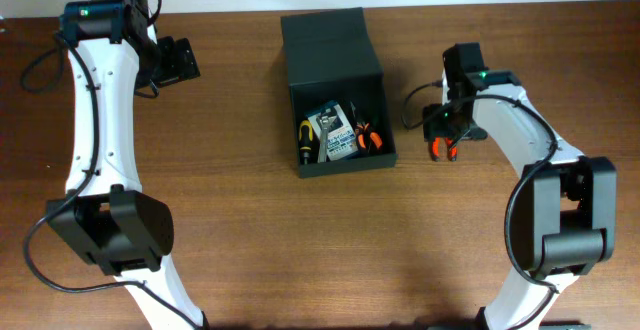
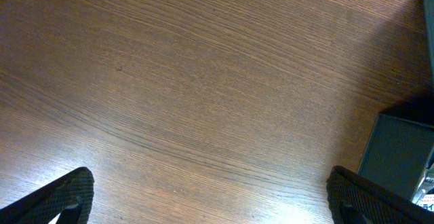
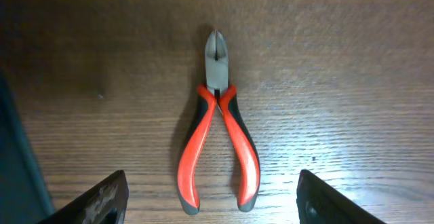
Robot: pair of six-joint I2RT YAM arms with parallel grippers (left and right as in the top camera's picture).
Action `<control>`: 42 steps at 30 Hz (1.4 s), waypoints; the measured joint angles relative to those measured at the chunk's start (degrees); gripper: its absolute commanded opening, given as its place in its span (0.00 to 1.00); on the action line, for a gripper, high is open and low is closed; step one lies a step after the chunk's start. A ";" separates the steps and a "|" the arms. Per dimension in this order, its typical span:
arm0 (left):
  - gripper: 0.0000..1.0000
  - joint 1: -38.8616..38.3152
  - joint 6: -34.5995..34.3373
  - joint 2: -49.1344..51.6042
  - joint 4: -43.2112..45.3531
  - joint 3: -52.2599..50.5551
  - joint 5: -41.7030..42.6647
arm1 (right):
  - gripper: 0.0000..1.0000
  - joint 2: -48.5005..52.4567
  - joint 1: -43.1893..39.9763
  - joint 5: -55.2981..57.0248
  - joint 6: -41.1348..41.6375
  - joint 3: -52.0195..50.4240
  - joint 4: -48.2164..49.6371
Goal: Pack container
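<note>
Risks, judged from the present layout:
- The dark green-black matte rectangular container (image 1: 345, 164) already holds four items. A further tool dropped on top may ride above the rim and stop the flap lid (image 1: 328, 42) from closing.
- A low carry could catch the container's right wall and push the box across the table, since nothing braces it.
- The red-and-black-handled side cutters (image 3: 217, 96) have splayed handles. A squeeze across them may snap them together and twist the tool out of the fingers.

Container: at table centre, towards the far edge, open, with the lid laid back on the far side. Inside, against the near wall, are a yellow-handled screwdriver (image 1: 306, 138) on the left, a silver tool beside it, a small blue-and-white card pack (image 1: 338, 135) in the middle and orange-handled pliers (image 1: 368, 138) on the right. The back of the floor is in shadow.

Right of the container, near it but apart: the cutters lie flat on the brown wood-grain table (image 1: 300, 250). Right gripper (image 3: 213, 198) is directly above them, fingers spread well wider than the handles and gripping nothing.

Left of the container, well apart: left gripper (image 2: 213, 200) is fully spread, empty, over bare wood, with the container's corner at the edge of its view.
</note>
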 measured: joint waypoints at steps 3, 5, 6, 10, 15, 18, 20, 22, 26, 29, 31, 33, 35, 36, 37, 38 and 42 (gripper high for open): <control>0.99 0.00 0.00 0.00 0.00 0.00 0.02 | 0.68 0.04 0.00 0.00 1.09 -0.90 1.05; 0.99 0.00 0.00 0.00 0.00 0.00 0.00 | 0.68 0.22 0.00 0.00 1.79 -0.92 1.73; 0.99 0.00 0.00 0.00 0.00 0.00 0.00 | 0.68 0.35 0.00 0.00 2.23 -0.94 2.03; 0.99 0.00 0.00 0.00 0.00 0.00 0.00 | 0.63 1.36 0.00 -0.42 3.54 -0.94 3.50; 0.99 0.00 0.00 0.00 0.00 0.00 0.00 | 0.52 3.61 0.00 -0.63 5.14 -0.98 5.60; 0.99 0.00 0.00 0.00 0.00 0.00 0.00 | 0.44 5.07 0.00 -0.63 6.21 -1.09 6.54; 0.99 0.00 0.00 0.00 0.00 0.00 0.00 | 0.38 5.53 0.00 -0.68 6.93 -1.09 6.73; 0.99 0.00 0.00 0.00 0.00 0.00 0.02 | 0.28 5.70 0.00 -0.81 7.32 -1.09 6.86; 0.99 0.00 0.00 0.00 0.00 0.00 0.00 | 0.04 5.68 0.00 -0.57 7.28 -0.83 7.91; 0.99 0.00 0.00 0.00 0.00 0.00 0.00 | 0.04 5.62 0.00 -0.42 7.52 -0.26 8.26; 0.99 0.00 0.00 0.00 0.00 0.00 0.00 | 0.04 5.51 0.00 -0.42 7.52 -0.17 8.26; 0.99 0.00 0.00 0.00 0.00 0.00 0.00 | 0.04 5.42 0.00 -0.39 7.54 -0.13 8.28; 0.99 0.00 0.00 0.00 0.00 0.00 0.02 | 0.04 5.25 0.00 -0.44 7.48 0.02 8.31; 0.99 0.00 0.00 0.00 0.00 0.00 0.02 | 0.04 5.25 0.00 -0.42 7.50 0.02 8.31; 0.99 0.00 0.00 0.00 0.00 0.00 0.00 | 0.04 5.25 0.00 -0.42 7.52 0.02 8.31; 0.99 0.00 0.00 0.00 0.00 0.00 0.00 | 0.04 5.25 0.00 -0.42 7.50 0.02 8.31; 0.99 0.00 0.00 0.00 0.00 0.00 0.02 | 0.17 5.25 0.00 -0.42 7.41 0.02 8.48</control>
